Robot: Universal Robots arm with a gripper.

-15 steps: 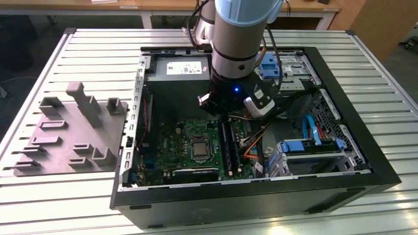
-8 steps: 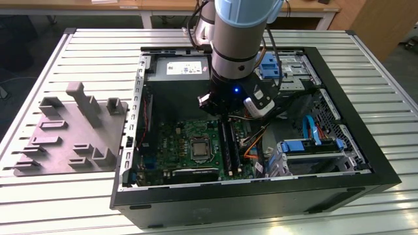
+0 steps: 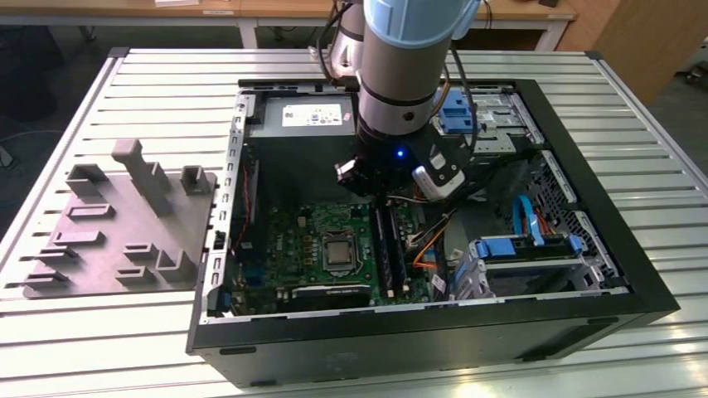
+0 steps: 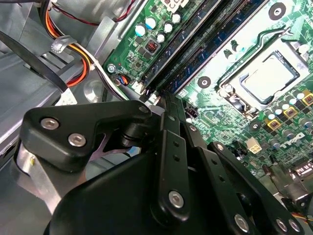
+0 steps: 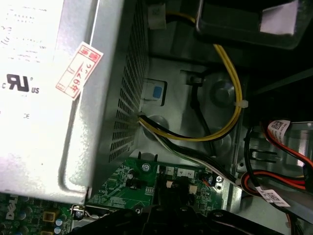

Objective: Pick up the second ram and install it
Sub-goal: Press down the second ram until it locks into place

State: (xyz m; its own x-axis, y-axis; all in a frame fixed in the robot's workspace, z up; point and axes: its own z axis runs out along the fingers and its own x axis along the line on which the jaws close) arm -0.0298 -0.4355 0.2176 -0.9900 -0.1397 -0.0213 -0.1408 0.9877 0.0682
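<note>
The second ram is a long dark stick lying along a black socket of the green motherboard, right of the processor socket in the exterior view. In the second wrist view the second ram runs away from my fingertips, with a second dark stick beside it. My gripper reaches down inside the open computer case. It stands over the stick's end nearest the power supply. The gripper is shut, its black fingers meeting at that end. They do not pinch the stick; whether they touch it is hidden.
The grey power supply fills the case's far corner, close behind my wrist. Yellow and orange cables loop beside it. A drive cage with blue parts stands at the exterior view's right. A grey fixture block sits outside the case.
</note>
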